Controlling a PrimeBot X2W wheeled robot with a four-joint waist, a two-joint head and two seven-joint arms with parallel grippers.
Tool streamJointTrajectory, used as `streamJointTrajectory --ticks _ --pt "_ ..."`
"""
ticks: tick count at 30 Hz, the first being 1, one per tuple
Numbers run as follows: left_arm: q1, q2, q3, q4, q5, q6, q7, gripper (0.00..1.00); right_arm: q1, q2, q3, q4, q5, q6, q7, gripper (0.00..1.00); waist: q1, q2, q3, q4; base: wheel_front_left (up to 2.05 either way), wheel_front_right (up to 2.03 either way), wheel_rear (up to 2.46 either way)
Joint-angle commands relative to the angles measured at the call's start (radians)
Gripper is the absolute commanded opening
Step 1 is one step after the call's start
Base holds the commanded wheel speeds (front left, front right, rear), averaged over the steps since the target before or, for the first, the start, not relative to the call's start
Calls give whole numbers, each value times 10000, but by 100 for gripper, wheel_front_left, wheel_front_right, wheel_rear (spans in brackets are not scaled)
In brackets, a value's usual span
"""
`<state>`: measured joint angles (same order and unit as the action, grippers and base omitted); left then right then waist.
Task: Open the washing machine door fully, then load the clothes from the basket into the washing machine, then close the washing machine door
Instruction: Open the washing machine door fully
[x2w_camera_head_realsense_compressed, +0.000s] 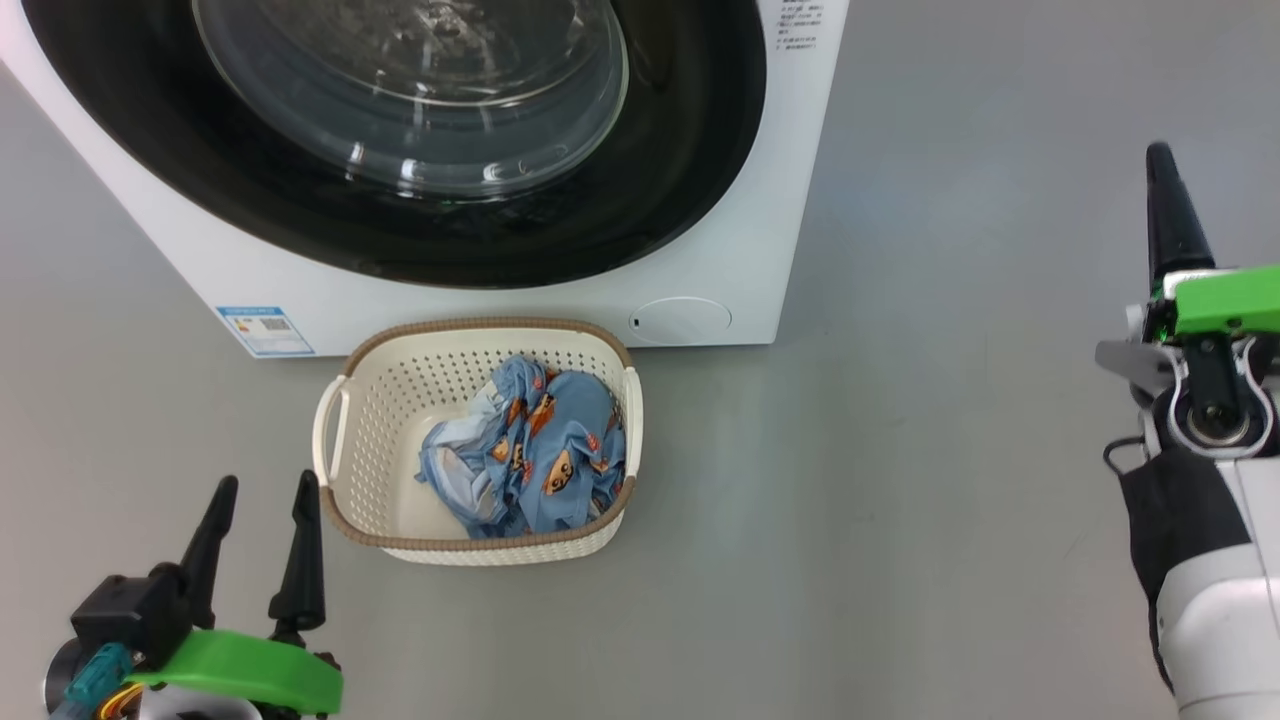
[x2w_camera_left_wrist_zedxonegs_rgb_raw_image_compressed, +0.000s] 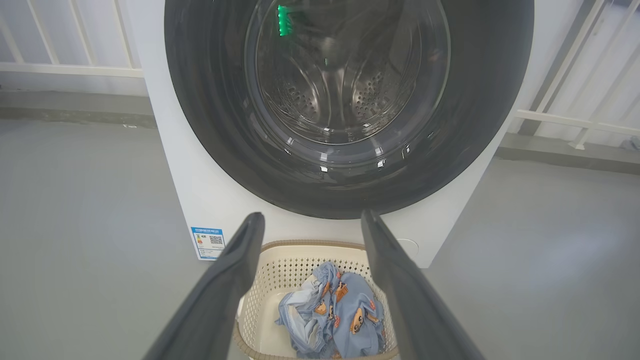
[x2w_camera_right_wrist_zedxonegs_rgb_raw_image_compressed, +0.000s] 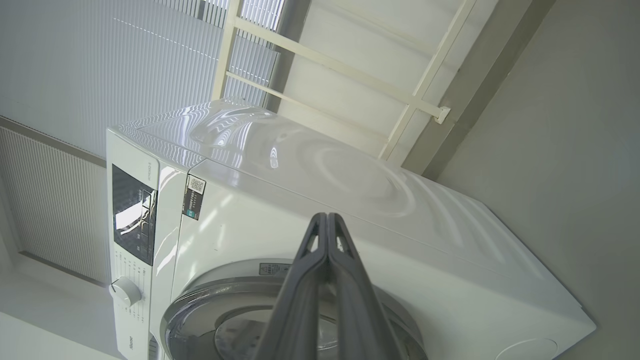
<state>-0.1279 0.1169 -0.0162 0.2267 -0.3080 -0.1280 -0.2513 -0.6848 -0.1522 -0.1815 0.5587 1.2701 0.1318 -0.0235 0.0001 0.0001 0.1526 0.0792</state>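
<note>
Your left gripper (x2w_camera_head_realsense_compressed: 266, 484) sits low at the lower left, fingers spread wide and pointing up beside the basket (x2w_camera_head_realsense_compressed: 345, 520), holding nothing. Your right gripper (x2w_camera_head_realsense_compressed: 1160, 156) stands raised at the far right, fingers pressed together and empty, pointing toward the washing machine (x2w_camera_head_realsense_compressed: 790, 250). The clothes (x2w_camera_head_realsense_compressed: 545, 450) lie in the basket, just before the closed washing machine door (x2w_camera_head_realsense_compressed: 690, 150).

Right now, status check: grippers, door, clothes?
Left gripper open, empty, beside the basket. Right gripper shut on nothing, raised at the right. Washing machine door closed; clothes in the basket. Basket sits directly below the door.
</note>
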Motion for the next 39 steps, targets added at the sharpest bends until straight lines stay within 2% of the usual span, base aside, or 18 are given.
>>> streamJointTrajectory --ticks 1,19,30,39 --pt "-452 201 318 -194 -44 -27 -105 100 -491 -63 201 -153 203 -11 241 0 -1 -1 152 67 0 0 0" --pt "-1150 13 200 -384 -196 -27 -105 100 -3022 -666 312 949 751 -11 3211 0 -1 -1 1340 539 0 0 0" --pt "-1591 -75 24 -463 -384 -27 -105 100 -4815 -1064 541 1649 423 -11 5067 0 -1 -1 2210 879 0 0 0" --pt "-1893 -262 -68 -670 -519 -27 -105 100 -6091 -1083 755 2037 -351 -11 5808 0 -1 -1 2748 1162 0 0 0"
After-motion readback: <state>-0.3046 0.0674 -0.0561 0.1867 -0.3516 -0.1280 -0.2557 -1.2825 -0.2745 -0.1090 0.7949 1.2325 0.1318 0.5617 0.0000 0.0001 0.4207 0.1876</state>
